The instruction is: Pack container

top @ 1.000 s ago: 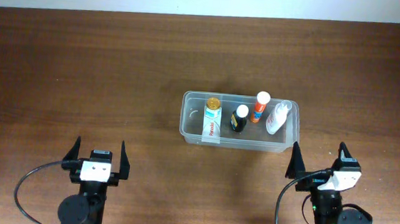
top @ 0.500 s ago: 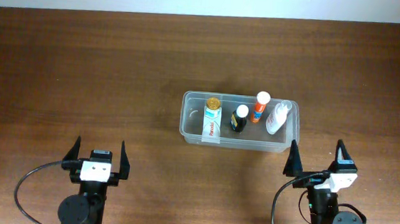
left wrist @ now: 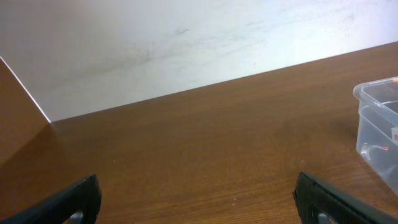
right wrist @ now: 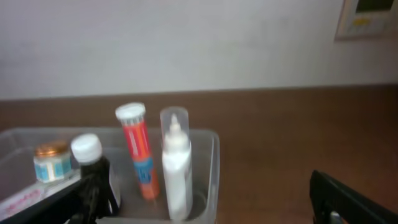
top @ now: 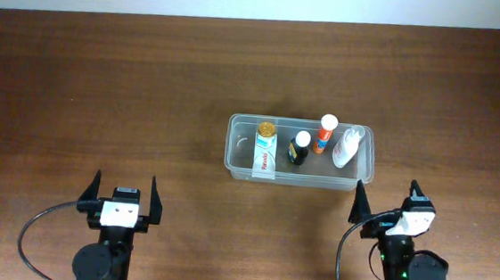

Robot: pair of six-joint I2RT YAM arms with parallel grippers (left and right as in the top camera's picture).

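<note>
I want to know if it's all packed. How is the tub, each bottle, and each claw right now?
container: no lid, items inside
gold-lidded jar: upright, closed
dark bottle: upright, capped
orange tube: upright, capped
white bottle: upright, capped
left gripper: open, empty
right gripper: open, empty

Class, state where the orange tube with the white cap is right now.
In the overhead view the orange tube stands inside the container, toward its right end, between the dark bottle and the white bottle.
</note>
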